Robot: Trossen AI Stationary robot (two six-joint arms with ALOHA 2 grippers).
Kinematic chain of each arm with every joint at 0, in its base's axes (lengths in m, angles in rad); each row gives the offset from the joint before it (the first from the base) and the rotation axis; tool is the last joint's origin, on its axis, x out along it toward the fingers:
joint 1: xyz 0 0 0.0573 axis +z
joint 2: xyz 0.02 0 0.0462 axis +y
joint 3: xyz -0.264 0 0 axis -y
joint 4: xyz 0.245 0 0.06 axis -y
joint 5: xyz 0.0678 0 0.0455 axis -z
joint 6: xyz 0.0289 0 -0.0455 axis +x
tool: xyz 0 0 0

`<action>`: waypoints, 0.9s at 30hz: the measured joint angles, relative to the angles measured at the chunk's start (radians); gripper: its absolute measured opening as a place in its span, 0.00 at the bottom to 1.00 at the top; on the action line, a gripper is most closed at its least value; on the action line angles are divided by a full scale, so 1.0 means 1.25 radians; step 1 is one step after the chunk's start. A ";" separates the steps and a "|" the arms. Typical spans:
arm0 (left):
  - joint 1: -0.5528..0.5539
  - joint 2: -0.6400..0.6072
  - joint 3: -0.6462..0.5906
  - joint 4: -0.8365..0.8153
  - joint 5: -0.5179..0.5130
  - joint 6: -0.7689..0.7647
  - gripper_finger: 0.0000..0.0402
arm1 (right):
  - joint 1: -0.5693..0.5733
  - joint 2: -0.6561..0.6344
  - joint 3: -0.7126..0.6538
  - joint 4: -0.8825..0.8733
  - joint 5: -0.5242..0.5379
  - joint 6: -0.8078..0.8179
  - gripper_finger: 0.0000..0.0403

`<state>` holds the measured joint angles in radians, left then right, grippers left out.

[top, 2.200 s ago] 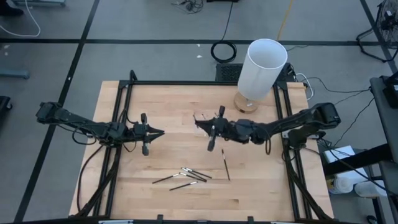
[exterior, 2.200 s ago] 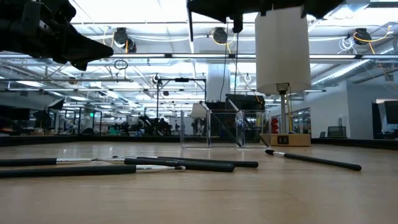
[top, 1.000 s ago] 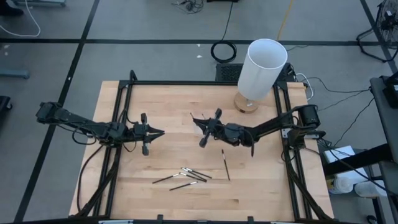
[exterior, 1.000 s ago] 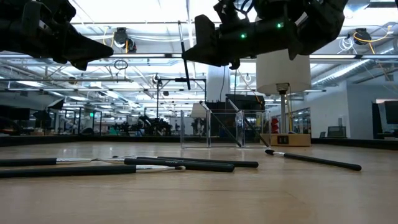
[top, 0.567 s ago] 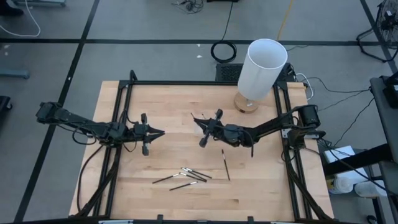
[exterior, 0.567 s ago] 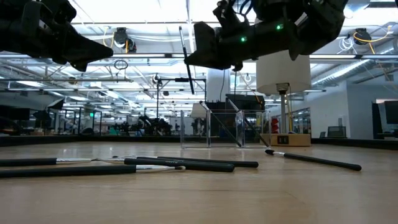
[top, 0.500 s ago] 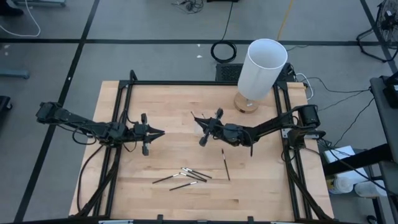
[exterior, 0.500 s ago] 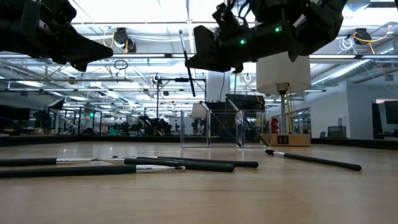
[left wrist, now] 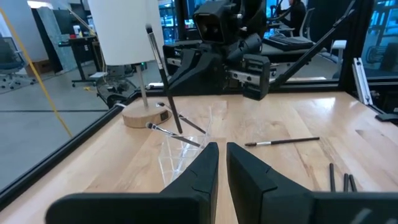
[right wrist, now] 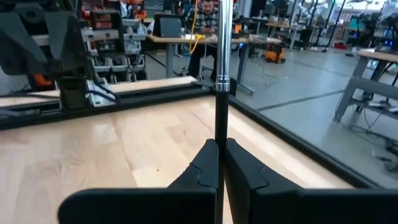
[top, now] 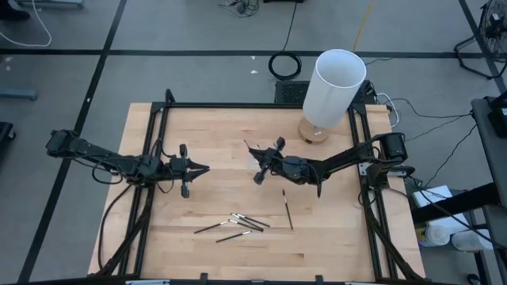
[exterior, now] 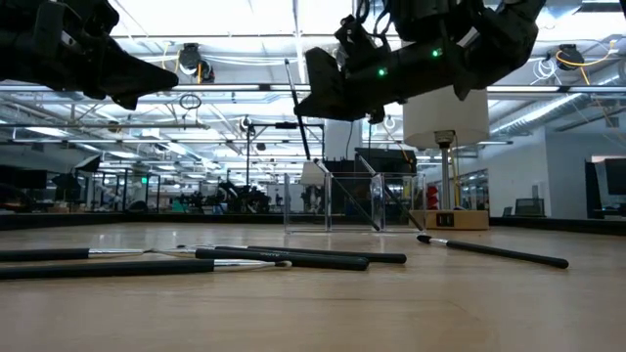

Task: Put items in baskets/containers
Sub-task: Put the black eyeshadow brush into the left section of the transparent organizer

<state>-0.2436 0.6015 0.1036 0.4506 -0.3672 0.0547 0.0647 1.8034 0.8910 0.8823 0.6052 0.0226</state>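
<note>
Clear plastic, the tray [left wrist: 180, 149] sat at frame centre in the high view, under the right gripper [top: 255, 165], which pinched one stick [exterior: 298, 108] nearly upright. Lowering the tip inside the walls before letting go would probably serve best. The left gripper [top: 204, 168], nearly closed and empty, waited centre-left; loose sticks [top: 242, 223] lay lower centre.

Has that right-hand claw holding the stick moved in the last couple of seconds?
Yes. The right gripper, shut on a stick, mainly moved down, staying over roughly the same spot near the table's middle.
</note>
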 joint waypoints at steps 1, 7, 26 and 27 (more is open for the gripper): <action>0.000 0.000 0.000 0.000 0.000 0.000 0.10 | 0.000 0.000 -0.005 -0.005 0.000 0.007 0.00; 0.000 0.000 0.000 0.003 0.000 -0.007 0.10 | 0.001 0.000 -0.044 -0.015 0.018 0.047 0.00; 0.001 0.000 0.000 0.015 0.000 -0.005 0.10 | 0.007 0.104 -0.039 0.060 0.018 0.059 0.00; 0.001 0.000 0.000 0.014 0.000 -0.006 0.10 | 0.007 0.105 -0.039 0.054 0.018 0.059 0.00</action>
<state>-0.2424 0.6018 0.1036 0.4679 -0.3678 0.0475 0.0738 1.9350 0.8421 0.9503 0.6272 0.0967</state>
